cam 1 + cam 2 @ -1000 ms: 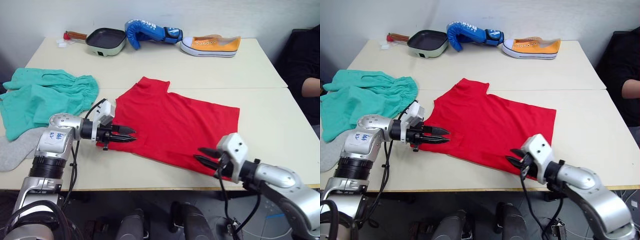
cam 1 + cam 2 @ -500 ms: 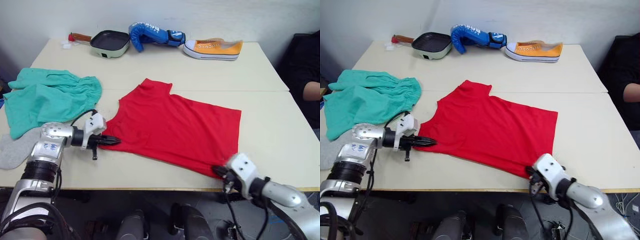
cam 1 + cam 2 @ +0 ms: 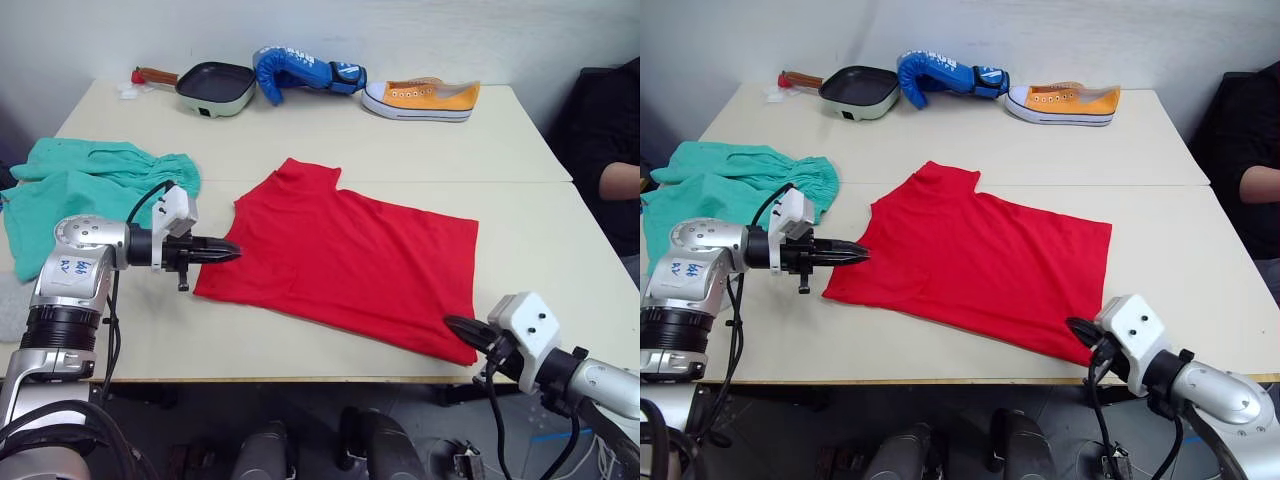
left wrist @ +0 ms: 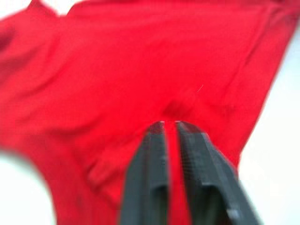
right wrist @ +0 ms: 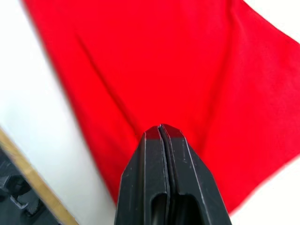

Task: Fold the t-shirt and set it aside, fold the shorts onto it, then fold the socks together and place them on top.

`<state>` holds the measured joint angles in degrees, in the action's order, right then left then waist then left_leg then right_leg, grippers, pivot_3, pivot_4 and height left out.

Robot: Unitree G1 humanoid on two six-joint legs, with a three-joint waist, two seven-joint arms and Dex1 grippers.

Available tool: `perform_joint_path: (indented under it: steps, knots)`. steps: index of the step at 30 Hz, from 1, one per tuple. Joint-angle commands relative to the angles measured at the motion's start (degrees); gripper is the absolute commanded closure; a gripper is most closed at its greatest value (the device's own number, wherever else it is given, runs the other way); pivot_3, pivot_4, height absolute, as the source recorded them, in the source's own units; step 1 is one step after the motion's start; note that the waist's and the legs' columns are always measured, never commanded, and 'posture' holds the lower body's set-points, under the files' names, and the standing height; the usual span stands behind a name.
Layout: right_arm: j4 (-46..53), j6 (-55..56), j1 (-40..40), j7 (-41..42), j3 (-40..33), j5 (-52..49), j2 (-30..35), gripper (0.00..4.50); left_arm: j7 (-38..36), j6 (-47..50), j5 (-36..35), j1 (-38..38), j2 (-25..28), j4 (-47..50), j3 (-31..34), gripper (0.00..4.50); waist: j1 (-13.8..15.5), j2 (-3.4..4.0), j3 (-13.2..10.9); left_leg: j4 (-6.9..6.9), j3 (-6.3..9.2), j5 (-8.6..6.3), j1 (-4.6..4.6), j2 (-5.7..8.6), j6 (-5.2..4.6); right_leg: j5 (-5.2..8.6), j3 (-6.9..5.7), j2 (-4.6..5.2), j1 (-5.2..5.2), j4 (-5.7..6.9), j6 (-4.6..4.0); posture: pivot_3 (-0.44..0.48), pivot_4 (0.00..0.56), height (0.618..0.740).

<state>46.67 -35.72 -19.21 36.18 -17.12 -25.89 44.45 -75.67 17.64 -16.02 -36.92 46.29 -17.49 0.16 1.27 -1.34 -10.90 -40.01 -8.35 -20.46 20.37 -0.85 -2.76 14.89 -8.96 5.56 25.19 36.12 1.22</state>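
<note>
The red t-shirt lies spread flat across the middle of the table. At its left edge my left gripper is nearly shut above the cloth; the left wrist view shows its fingers slightly apart over red fabric. My right gripper is shut above the t-shirt's near right corner, with creases in the cloth below. Behind the left arm, the teal shorts lie bunched at the table's left. A bit of grey sock shows at the left border.
Along the table's far edge sit a dark frying pan, a blue boxing glove and an orange shoe. A person in dark clothes sits at the right. The table's front edge runs just below the t-shirt.
Both grippers were open a second ago and have shut or nearly shut above the t-shirt's edges. The right arm drew back toward the near right corner; the left gripper rose slightly at the left edge.
</note>
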Motion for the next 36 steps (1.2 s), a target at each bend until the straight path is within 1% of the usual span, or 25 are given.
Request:
perform_joint_path:
  steps: [1,4,6,8,9,12,16,19,20,21,25,27,32,33,36]
  knots:
    - [5.2,-0.9,-2.0,1.9,-0.1,0.4,2.9,3.74,-2.6,-3.9,0.8,2.1,3.8,3.7,0.5,2.74,-0.1,0.00,0.0,0.00,0.00,0.00,0.00,0.00,0.01,0.00,0.00,-0.01,0.01,0.00,0.00,0.000,0.150,0.740]
    - [6.1,0.7,-4.8,2.2,2.6,5.5,5.7,2.72,-4.4,-15.2,6.0,5.3,7.2,2.0,-1.9,1.82,0.0,0.02,0.0,0.05,0.00,-0.02,-0.02,-0.04,0.05,0.04,-0.01,-0.04,0.01,-0.01,-0.07,0.000,0.150,0.740]
    - [5.5,1.3,-5.7,1.4,4.1,7.8,6.1,1.97,-4.6,-18.4,7.4,6.3,8.0,1.3,-2.7,1.09,0.1,0.02,0.0,0.05,-0.01,-0.04,-0.03,-0.05,0.08,0.05,0.00,-0.04,0.01,-0.03,-0.08,0.000,0.150,0.740]
    - [5.1,1.4,-6.1,1.2,4.9,9.1,5.8,1.27,-4.6,-20.1,8.1,6.6,8.0,0.8,-3.0,0.43,0.3,0.01,0.0,0.04,-0.01,-0.04,-0.01,-0.05,0.07,0.05,0.00,-0.02,0.01,-0.05,-0.08,0.000,0.150,0.740]
    - [4.3,2.1,-6.3,1.1,6.0,10.6,5.9,0.94,-4.2,-22.5,9.5,6.8,8.2,0.2,-3.7,0.15,0.4,0.01,0.0,0.04,0.01,-0.04,0.00,-0.05,0.07,0.05,0.00,-0.02,0.01,-0.07,-0.08,0.000,0.150,0.740]
    - [1.7,3.4,-6.7,0.0,8.4,14.2,5.4,0.94,-2.9,-26.0,11.8,6.5,7.7,-1.6,-4.7,0.15,0.3,0.01,0.0,0.04,0.00,-0.08,0.01,-0.04,0.03,0.05,0.00,0.00,0.01,-0.11,-0.08,0.000,0.150,0.740]
    - [-3.1,4.8,-5.7,-0.6,10.3,17.4,4.7,0.94,0.7,-30.3,15.4,4.0,5.9,-6.6,-6.3,0.15,0.2,0.01,0.0,0.06,-0.01,-0.08,0.07,-0.04,0.03,0.05,-0.03,-0.02,0.08,-0.10,-0.08,0.000,0.150,0.740]
    - [-6.4,6.6,-5.3,-0.7,11.7,19.1,4.3,1.54,2.7,-32.6,17.2,2.4,4.4,-10.6,-7.4,0.12,0.2,-0.03,0.0,0.05,-0.01,-0.07,0.02,-0.05,0.02,0.05,-0.03,-0.02,0.03,-0.09,-0.08,0.000,0.150,0.740]
    - [-7.0,7.1,-5.1,-0.7,11.9,19.3,4.2,1.86,3.1,-33.3,17.6,2.0,4.1,-11.6,-7.6,0.51,0.2,-0.02,0.0,0.05,-0.01,-0.07,-0.06,-0.05,0.02,0.05,-0.03,-0.02,-0.08,-0.10,-0.07,0.000,0.150,0.740]
    - [-7.4,7.3,-5.0,-0.7,12.0,19.2,3.9,2.23,3.1,-33.7,17.8,1.7,3.8,-12.4,-7.8,0.72,0.2,-0.03,0.1,0.05,-0.01,-0.07,-0.14,-0.05,0.01,0.04,-0.03,-0.01,-0.18,-0.11,-0.06,0.000,0.150,0.740]
    - [-8.4,7.0,-4.4,-0.8,11.3,17.4,1.5,3.64,2.9,-34.5,17.9,1.5,3.3,-14.0,-8.4,2.02,0.2,-0.02,0.1,0.05,0.02,-0.10,-0.24,-0.05,-0.03,0.02,-0.03,0.03,-0.30,-0.13,-0.03,0.000,0.150,0.740]
    - [-8.4,6.3,-4.1,-0.4,11.2,17.1,1.2,4.26,2.9,-34.7,17.9,1.5,3.1,-14.4,-8.5,2.68,0.1,-0.01,0.1,0.05,0.03,-0.10,-0.24,-0.05,-0.03,0.02,-0.03,0.05,-0.30,-0.12,-0.03,0.000,0.150,0.740]
    - [-5.9,2.8,-3.5,0.5,9.1,13.2,-0.1,4.27,3.2,-34.1,17.7,1.3,2.7,-14.7,-8.5,4.32,0.2,0.00,0.1,0.05,0.07,-0.10,-0.23,-0.05,-0.03,0.02,-0.05,0.05,-0.30,-0.12,-0.03,0.000,0.150,0.740]
    - [-5.6,2.5,-3.4,0.3,9.0,13.6,0.2,4.27,3.3,-34.1,17.8,1.2,2.6,-14.8,-8.5,4.42,0.2,0.04,0.2,0.05,0.07,-0.10,-0.23,-0.05,-0.03,0.02,-0.06,0.05,-0.29,-0.12,-0.03,0.000,0.150,0.740]
    - [-5.5,2.4,-3.0,0.1,9.1,15.8,1.7,4.27,3.4,-33.9,17.8,0.9,2.4,-15.0,-8.6,4.42,0.2,0.06,0.2,0.05,0.07,-0.11,-0.22,-0.05,-0.04,0.02,-0.06,0.06,-0.30,-0.13,-0.03,0.000,0.150,0.740]
